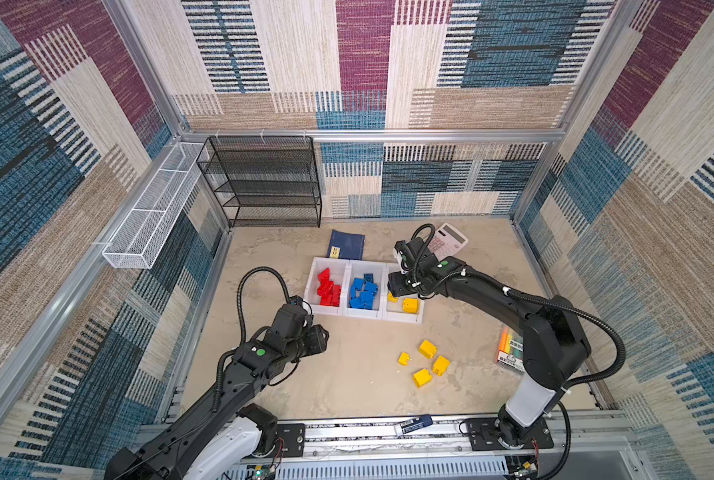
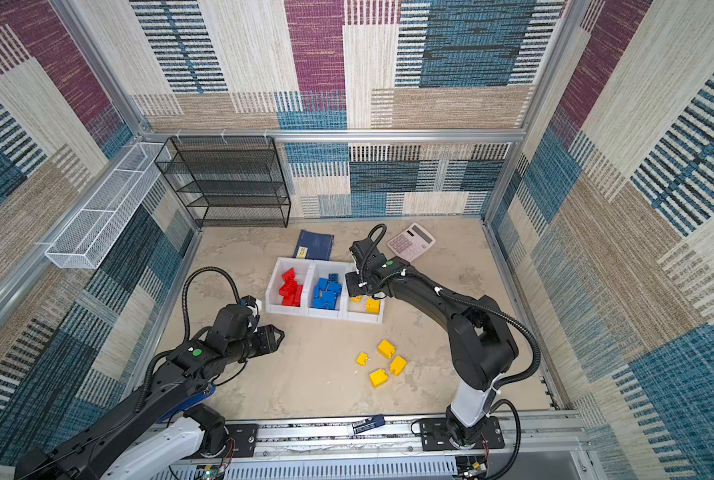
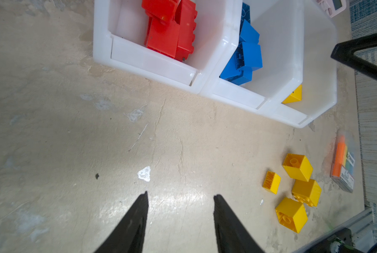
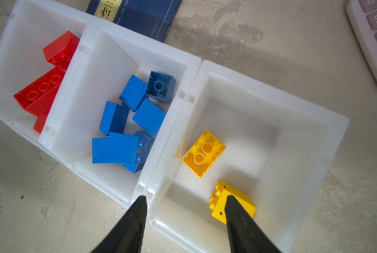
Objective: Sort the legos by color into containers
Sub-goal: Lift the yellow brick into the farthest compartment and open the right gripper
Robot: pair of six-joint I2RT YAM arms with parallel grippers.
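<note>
Three joined white containers (image 1: 363,314) stand mid-table. The left one holds red legos (image 1: 328,287), the middle one blue legos (image 1: 363,293). In the right one lie two yellow legos (image 4: 203,153) (image 4: 218,203). My right gripper (image 4: 186,198) hovers open over that right bin's front corner with nothing between its fingers; in a top view the right gripper (image 1: 395,286) hangs above the bin. Several loose yellow legos (image 1: 427,348) (image 3: 297,166) lie on the table in front. My left gripper (image 3: 181,194) (image 1: 326,334) is open over bare table, left of the loose yellow ones.
A dark-blue booklet (image 1: 346,244) lies behind the bins and a pink calculator (image 1: 446,240) at the back right. A highlighter pack (image 1: 510,351) lies by the right arm. A black mesh rack (image 1: 264,183) and a white wire basket (image 1: 152,216) sit at the back left.
</note>
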